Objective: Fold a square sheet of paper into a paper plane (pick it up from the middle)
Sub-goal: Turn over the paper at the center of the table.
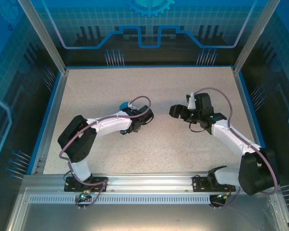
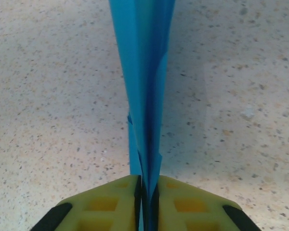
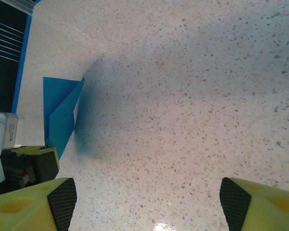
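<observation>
The paper plane (image 2: 145,72) is a narrow, creased fold of bright blue paper, standing on edge and running away from my left gripper (image 2: 147,180). The yellow fingers (image 2: 106,204) are shut on its near end, with the paper pinched between the black pads. In the right wrist view the same blue paper plane (image 3: 60,113) stands at the far left above the left gripper's fingers (image 3: 36,161), casting a shadow on the table. My right gripper (image 3: 147,199) is open wide over bare table with nothing between its pads. In the top view the left gripper (image 1: 147,116) and right gripper (image 1: 175,111) face each other mid-table, a short gap apart.
The speckled beige tabletop (image 1: 149,86) has a blue rim (image 1: 48,115) and metal frame posts at its back corners. An aluminium rail (image 1: 144,183) with the arm bases runs along the near edge. Open table lies behind both grippers.
</observation>
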Tool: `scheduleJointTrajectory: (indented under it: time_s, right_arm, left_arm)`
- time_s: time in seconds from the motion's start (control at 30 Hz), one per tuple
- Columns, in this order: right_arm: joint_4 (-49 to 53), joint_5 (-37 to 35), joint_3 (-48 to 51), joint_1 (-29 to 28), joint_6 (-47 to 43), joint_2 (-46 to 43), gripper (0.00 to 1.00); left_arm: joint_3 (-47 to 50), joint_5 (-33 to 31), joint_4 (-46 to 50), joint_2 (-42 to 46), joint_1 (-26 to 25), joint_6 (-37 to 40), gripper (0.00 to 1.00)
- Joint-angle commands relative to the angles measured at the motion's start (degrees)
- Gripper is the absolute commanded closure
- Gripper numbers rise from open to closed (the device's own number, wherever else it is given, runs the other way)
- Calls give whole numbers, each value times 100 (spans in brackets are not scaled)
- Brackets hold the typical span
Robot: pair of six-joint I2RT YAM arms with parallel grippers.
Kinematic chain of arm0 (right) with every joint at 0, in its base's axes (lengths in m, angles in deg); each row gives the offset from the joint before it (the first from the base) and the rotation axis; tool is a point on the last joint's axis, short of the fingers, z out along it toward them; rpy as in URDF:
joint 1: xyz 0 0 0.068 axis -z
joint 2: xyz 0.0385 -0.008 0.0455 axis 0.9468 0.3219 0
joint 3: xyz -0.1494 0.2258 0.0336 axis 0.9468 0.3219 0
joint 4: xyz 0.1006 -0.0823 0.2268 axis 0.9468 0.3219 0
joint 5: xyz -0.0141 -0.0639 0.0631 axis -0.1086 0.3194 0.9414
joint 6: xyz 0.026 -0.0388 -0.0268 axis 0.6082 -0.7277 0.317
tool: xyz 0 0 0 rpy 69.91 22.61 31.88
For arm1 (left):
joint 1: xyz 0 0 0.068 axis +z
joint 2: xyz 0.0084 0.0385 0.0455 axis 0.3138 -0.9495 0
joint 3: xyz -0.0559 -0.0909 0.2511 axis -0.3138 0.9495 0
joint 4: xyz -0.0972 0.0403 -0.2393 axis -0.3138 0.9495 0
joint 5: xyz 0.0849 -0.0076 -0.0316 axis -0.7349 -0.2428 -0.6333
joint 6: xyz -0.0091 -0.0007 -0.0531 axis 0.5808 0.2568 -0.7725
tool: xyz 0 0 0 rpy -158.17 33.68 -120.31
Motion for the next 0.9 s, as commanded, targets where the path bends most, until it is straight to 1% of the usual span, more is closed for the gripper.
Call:
scheduleJointTrajectory:
  time_s: [0.0,0.1,0.3,0.4,0.5,0.6,0.67,0.8,0.87]
  right_arm:
    - [117,-129,66,8,66,4,18]
    - [136,-143,80,8,78,-9,18]
    - [202,-201,107,7,70,-30,18]
    - [249,-237,111,1,62,-48,18]
    - [362,-350,69,-97,-17,-92,18]
    - [583,-767,-88,-409,-161,-120,18]
    - [716,-1157,-216,-731,-219,-67,18]
    - [840,-1848,-503,-1478,-197,298,19]
    - [860,-2110,-848,-1942,-163,629,20]
  left_arm:
    - [-161,416,-118,-239,-109,-93,75]
    - [-144,834,-374,-295,-120,-56,72]
    - [-93,1729,-924,-137,-110,125,63]
    - [-14,2228,-1223,20,-61,187,55]
    - [200,2766,-1557,376,85,210,47]
    - [501,3412,-1949,882,326,201,36]
    - [749,3841,-2220,1272,525,146,29]
    - [1287,4245,-2523,1961,995,-45,20]
    - [1616,4352,-2622,2287,1356,-203,16]
